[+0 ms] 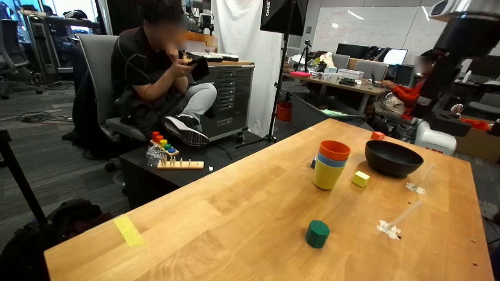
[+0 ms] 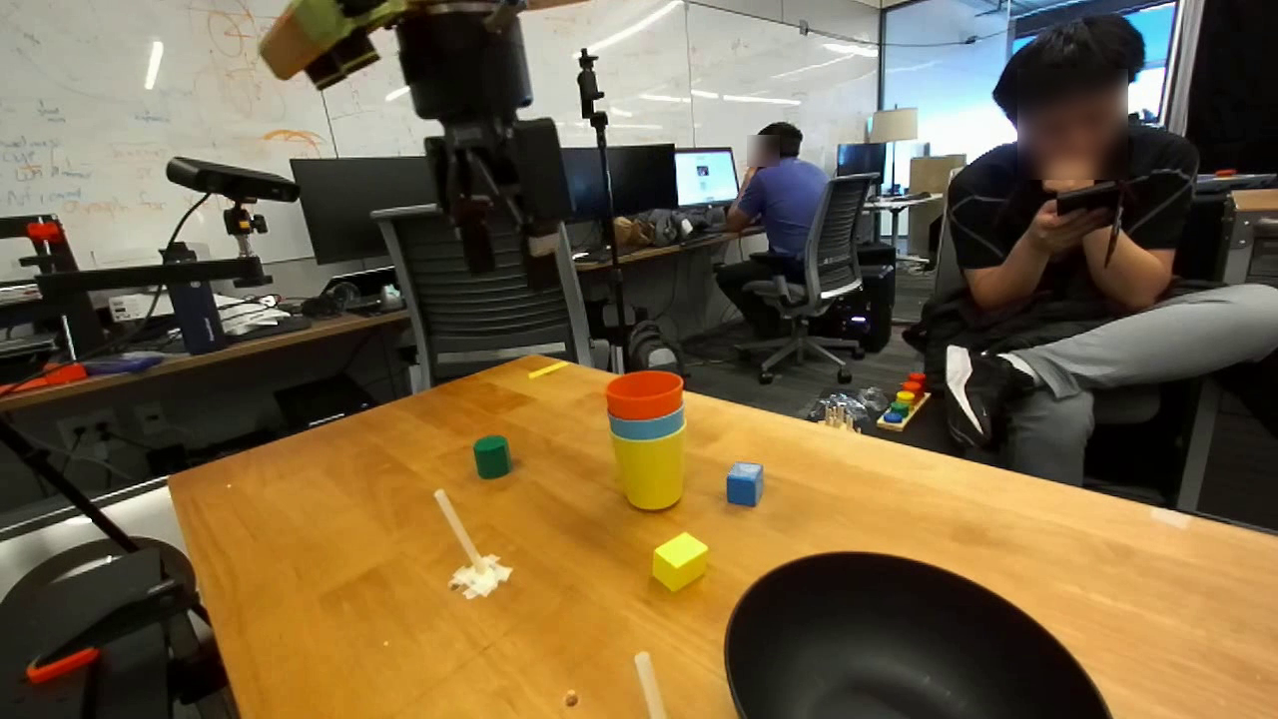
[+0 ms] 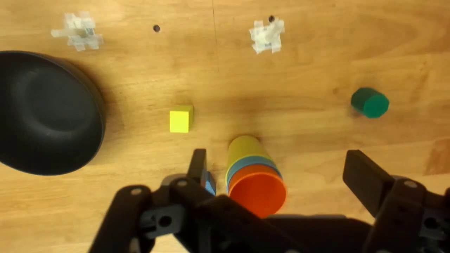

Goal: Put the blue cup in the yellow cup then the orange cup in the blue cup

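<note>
The yellow cup (image 1: 327,176) stands upright on the desk (image 1: 234,230), nearer the edge beside the seated person in black (image 1: 134,74) than the edge opposite, with the blue cup (image 2: 647,427) set in it and the orange cup (image 2: 644,396) set in the blue one. The nesting hides much: the blue cup shows only as a narrow band, the lower part of the orange cup is out of sight, and how deep either reaches I cannot tell. Above the desk, the gripper (image 3: 276,165) is spread wide, its fingers (image 3: 367,181) well apart in the wrist view; in an exterior view its dark parts blur together, and in both exterior views the arm (image 1: 468,35) is cut off by the frame. Only a sliver of the blue block (image 1: 313,162) shows behind the yellow cup in an exterior view, and in the wrist view a finger covers part of it. The black bowl (image 2: 899,639) runs out of frame there and in an exterior view. Just beside the bowl, close to a desk edge, lies a red-orange block (image 1: 377,136). The yellow block (image 1: 360,178) and, toward the corner with yellow tape (image 1: 129,231), the green block (image 1: 317,234) show whole throughout.
</note>
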Robot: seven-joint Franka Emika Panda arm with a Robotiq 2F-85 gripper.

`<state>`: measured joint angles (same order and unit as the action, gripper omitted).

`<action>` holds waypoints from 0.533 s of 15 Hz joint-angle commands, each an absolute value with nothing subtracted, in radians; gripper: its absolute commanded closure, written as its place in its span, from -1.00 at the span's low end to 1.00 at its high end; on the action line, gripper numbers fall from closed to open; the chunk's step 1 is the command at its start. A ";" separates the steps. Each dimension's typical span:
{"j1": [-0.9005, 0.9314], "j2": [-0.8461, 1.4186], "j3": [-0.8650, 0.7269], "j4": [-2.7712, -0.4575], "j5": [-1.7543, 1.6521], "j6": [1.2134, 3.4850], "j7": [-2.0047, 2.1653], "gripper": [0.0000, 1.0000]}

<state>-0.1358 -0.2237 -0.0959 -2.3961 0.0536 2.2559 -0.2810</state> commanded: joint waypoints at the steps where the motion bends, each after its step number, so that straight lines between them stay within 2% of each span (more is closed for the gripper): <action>1: -0.110 -0.450 -0.101 -2.637 -0.051 2.258 -0.362 -1.00; 2: -0.107 -0.485 -0.101 -2.688 -0.084 2.256 -0.379 -1.00; 3: -0.102 -0.361 -0.116 -2.563 -0.042 2.251 -0.331 -1.00; 8: -0.094 -0.458 -0.117 -2.677 -0.081 2.252 -0.353 -1.00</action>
